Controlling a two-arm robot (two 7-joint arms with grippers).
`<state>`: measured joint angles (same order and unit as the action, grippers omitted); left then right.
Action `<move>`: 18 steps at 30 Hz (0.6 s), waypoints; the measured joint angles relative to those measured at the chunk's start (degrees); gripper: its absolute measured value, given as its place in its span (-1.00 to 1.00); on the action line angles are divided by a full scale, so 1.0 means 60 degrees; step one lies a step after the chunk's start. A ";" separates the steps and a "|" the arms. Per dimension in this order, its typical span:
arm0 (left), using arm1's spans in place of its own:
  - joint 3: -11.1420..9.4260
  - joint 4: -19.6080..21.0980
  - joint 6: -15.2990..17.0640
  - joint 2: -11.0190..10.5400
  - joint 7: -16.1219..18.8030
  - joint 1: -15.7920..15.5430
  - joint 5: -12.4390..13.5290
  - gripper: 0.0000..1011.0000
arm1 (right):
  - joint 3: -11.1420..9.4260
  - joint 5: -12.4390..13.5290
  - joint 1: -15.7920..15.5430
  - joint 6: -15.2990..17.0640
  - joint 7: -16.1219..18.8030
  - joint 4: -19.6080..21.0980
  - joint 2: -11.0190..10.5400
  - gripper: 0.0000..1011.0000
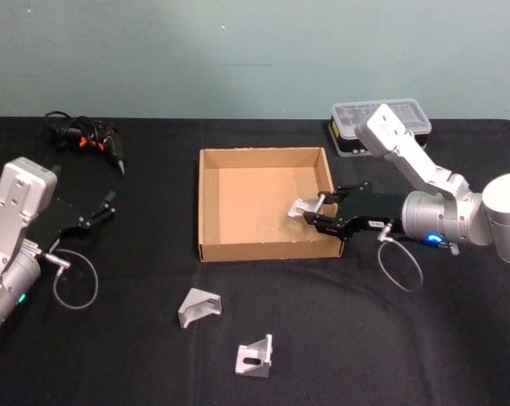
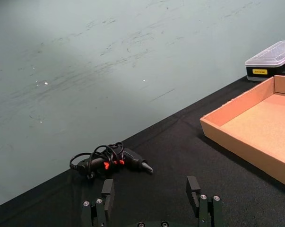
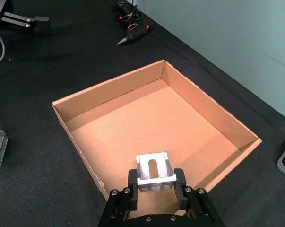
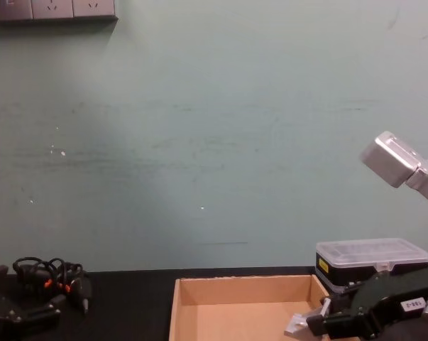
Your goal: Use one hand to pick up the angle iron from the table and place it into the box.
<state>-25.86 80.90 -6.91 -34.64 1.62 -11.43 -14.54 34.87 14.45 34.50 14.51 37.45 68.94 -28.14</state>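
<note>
Over the right side of the box (image 1: 263,152), the right claw (image 1: 310,211) is clamped on an angle iron (image 1: 300,209). It reaches in across the right wall and holds the piece just inside the rim, above the cardboard floor. The right wrist view has the slotted face up and a black finger (image 3: 133,183) against each side. Whether the iron touches the floor, I cannot tell. Out on the black worktop (image 1: 153,347), a second angle iron (image 1: 199,306) lies near the box's front wall, and a third angle iron (image 1: 255,356) sits nearer, to its right. Far left, the left claw (image 1: 107,208) hangs idle, fingers apart. Beyond it lies a cable tangle (image 1: 85,135); a plastic case (image 1: 380,127) sits far right.
</note>
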 joint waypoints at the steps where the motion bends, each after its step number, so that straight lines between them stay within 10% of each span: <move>1: 0.0000 0.0000 0.0000 0.0000 0.0000 -0.0001 -0.0001 0.98 | 0.0015 -0.0014 0.0025 -0.0017 0.0027 -0.0048 0.0031 -0.10; 7: 0.0000 0.0000 0.0000 0.0000 0.0000 -0.0001 -0.0001 0.98 | 0.0068 -0.0079 0.0094 -0.0072 0.0119 -0.0169 0.0084 -0.07; 18: -0.0001 0.0000 0.0000 0.0000 0.0000 0.0000 -0.0001 0.98 | -0.0013 -0.0269 -0.0012 -0.0341 -0.0018 0.0004 -0.0008 0.61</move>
<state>-25.86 80.90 -6.91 -34.65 1.62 -11.43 -14.55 34.79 12.83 34.43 12.47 37.34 68.96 -28.19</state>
